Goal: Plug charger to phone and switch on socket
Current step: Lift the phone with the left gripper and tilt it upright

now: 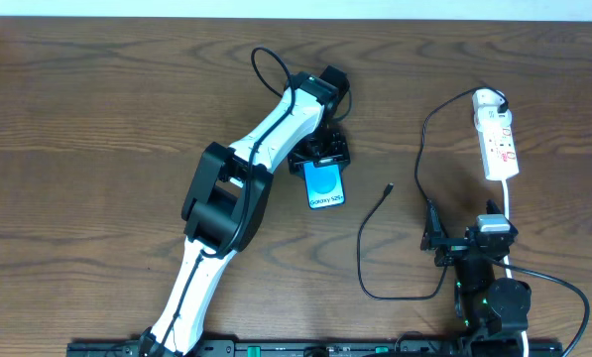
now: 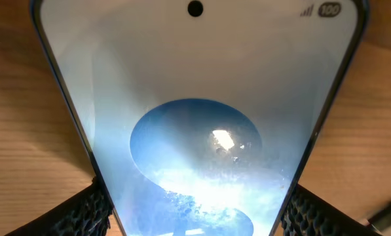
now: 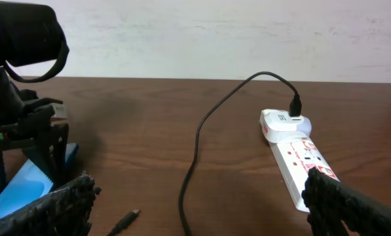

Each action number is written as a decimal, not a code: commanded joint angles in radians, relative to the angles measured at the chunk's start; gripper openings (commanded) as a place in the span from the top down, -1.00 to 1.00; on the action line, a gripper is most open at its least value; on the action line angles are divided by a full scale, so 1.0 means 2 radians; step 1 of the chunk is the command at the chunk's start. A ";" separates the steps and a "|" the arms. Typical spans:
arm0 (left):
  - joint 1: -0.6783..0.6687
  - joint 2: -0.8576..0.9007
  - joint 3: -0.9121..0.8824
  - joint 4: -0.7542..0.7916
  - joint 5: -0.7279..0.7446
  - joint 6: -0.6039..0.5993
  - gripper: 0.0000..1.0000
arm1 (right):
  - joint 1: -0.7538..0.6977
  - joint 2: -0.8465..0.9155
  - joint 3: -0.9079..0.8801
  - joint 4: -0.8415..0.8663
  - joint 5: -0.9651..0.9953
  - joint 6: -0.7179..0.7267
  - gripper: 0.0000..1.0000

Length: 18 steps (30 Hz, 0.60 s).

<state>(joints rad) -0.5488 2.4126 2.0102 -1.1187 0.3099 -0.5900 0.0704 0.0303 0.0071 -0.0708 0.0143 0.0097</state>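
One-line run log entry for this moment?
left gripper shut on phone | right gripper open, empty | charger tip loose on table, not in phone | socket untouched

I take this for a robotics test bench in a lab or a plain office room. The left arm and right arm I drive rise from a black rail along the near edge of a dark wood-grain table. Behind it stands a bare pale wall. Laid out on the table are a phone, a black charger cable and a white power strip.
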 commanded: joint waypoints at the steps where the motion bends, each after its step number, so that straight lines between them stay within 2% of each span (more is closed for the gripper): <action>1: 0.003 -0.010 -0.001 -0.003 0.001 0.010 -0.54 | -0.003 -0.002 -0.001 -0.002 0.001 -0.006 -0.99; 10: -0.010 -0.009 -0.013 0.017 -0.130 0.010 -0.55 | -0.003 -0.002 -0.001 -0.002 0.001 -0.006 -0.98; 16: -0.022 -0.009 -0.045 0.052 -0.142 0.010 -0.55 | -0.003 -0.002 -0.001 -0.002 0.001 -0.006 -0.98; 17: -0.023 -0.009 -0.048 0.054 -0.142 0.010 -0.58 | -0.003 -0.002 -0.001 -0.002 0.001 -0.006 -0.99; 18: -0.023 -0.009 -0.049 0.053 -0.142 0.010 -0.79 | -0.003 -0.002 -0.001 -0.002 0.001 -0.006 -0.98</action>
<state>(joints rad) -0.5911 2.3859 1.9495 -1.0218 0.0639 -0.5785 0.0704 0.0303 0.0071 -0.0708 0.0143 0.0101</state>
